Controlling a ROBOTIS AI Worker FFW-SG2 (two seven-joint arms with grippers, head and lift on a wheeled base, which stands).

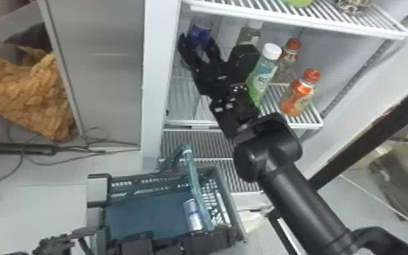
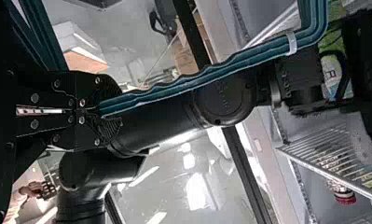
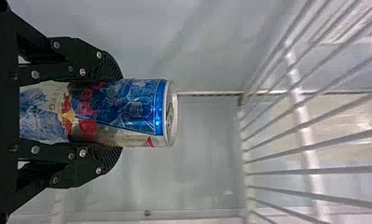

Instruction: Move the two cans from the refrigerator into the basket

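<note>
Right gripper point(image 1: 198, 42) clamps blue can point(image 3: 127, 107) in fridge point(image 1: 159, 84).
Left gripper point(image 1: 213, 234) pinches basket's point(image 1: 235, 207) handle point(image 2: 197, 79); head view adds silver can point(image 1: 193, 215) inside.

The can point(image 3: 132, 105), left of centre in the right wrist view, is of glossy metal. In the head view, the basket point(image 1: 145, 213) at the bottom seems matt plastic; the brown cloth point(image 1: 27, 95) at left looks rough.

Two cans point(image 1: 193, 215), one basket point(image 1: 145, 213) and one refrigerator point(image 1: 156, 67) share the scene with at least four bottles point(image 1: 262, 76), two of them red-capped, and one fluffy brown bundle point(image 1: 23, 95).
</note>
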